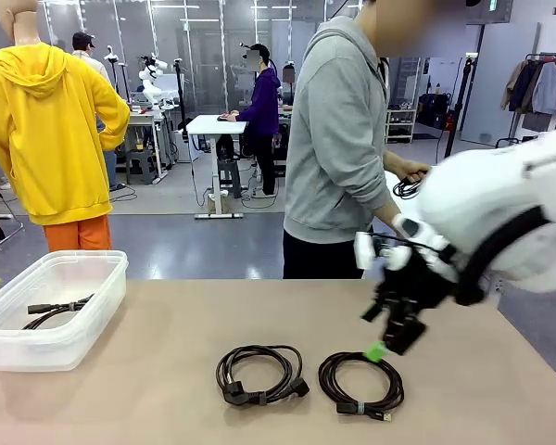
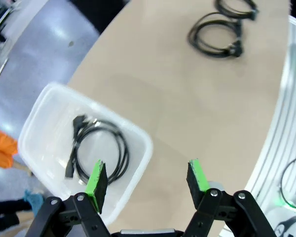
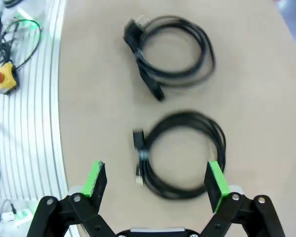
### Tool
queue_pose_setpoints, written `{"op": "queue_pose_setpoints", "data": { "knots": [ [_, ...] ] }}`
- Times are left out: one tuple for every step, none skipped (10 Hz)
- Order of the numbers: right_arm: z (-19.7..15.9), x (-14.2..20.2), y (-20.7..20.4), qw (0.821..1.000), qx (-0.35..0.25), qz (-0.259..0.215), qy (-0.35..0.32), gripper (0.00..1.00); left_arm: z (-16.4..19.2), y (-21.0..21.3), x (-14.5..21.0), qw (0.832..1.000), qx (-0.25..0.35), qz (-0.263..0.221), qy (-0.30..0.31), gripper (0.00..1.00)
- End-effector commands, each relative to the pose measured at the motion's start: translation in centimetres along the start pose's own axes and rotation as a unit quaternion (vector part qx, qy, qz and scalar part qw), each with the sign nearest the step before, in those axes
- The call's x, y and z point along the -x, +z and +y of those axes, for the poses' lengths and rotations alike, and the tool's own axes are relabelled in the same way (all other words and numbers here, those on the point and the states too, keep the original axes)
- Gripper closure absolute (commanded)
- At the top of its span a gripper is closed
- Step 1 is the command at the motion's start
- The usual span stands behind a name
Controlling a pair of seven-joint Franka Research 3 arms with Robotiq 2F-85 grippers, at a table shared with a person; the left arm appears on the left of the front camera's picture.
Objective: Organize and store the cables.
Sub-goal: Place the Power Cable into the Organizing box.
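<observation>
Table (image 1: 148, 399): tan top, bearing all loose items.
Person (image 1: 338, 139): grey hoodie, at the far side, one hand holding a black cable coil (image 1: 408, 188).
Clear plastic bin (image 1: 37, 350): on the table's left, containing one coiled cable (image 1: 56, 309).
Right gripper (image 3: 155, 180): fingers spread apart, empty, poised over the right-hand cable (image 1: 360, 382).
Left gripper (image 2: 147, 177): fingers spread apart, empty, above the bin's rim.
Middle cable (image 1: 259, 373): coiled on the table, just beside the right-hand cable.

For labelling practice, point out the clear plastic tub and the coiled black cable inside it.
Clear plastic tub (image 1: 37, 348), front view, near wall.
Coiled black cable (image 2: 124, 148) inside it, left wrist view, loop's strand.
</observation>
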State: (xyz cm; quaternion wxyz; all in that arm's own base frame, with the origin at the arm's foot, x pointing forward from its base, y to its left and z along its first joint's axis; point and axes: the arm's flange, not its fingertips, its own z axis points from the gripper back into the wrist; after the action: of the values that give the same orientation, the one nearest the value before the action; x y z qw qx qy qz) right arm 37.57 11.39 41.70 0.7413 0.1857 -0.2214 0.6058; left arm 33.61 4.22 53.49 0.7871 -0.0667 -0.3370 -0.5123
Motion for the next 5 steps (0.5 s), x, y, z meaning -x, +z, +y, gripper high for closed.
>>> {"op": "queue_pose_setpoints", "data": {
  "knots": [
    [0.6,5.7,4.0,0.999,0.043,-0.018,-0.026,0.00,-0.6,-1.9,-2.9,0.999,0.037,0.008,-0.038,0.18],
    [1.1,9.4,6.5,0.996,0.056,-0.056,-0.030,0.00,-1.4,-3.1,-4.3,0.997,0.051,0.021,-0.050,0.18],
    [1.5,12.7,8.4,0.994,0.065,-0.081,-0.033,0.00,-2.3,-4.2,-5.5,0.996,0.060,0.024,-0.060,0.18],
    [2.1,16.0,10.0,0.992,0.072,-0.094,-0.033,0.00,-3.6,-5.6,-6.8,0.993,0.079,0.033,-0.079,0.18],
    [2.6,19.3,11.3,0.992,0.061,-0.107,-0.023,0.00,-5.0,-7.5,-8.3,0.990,0.097,0.040,-0.098,0.18]
  ]
}}
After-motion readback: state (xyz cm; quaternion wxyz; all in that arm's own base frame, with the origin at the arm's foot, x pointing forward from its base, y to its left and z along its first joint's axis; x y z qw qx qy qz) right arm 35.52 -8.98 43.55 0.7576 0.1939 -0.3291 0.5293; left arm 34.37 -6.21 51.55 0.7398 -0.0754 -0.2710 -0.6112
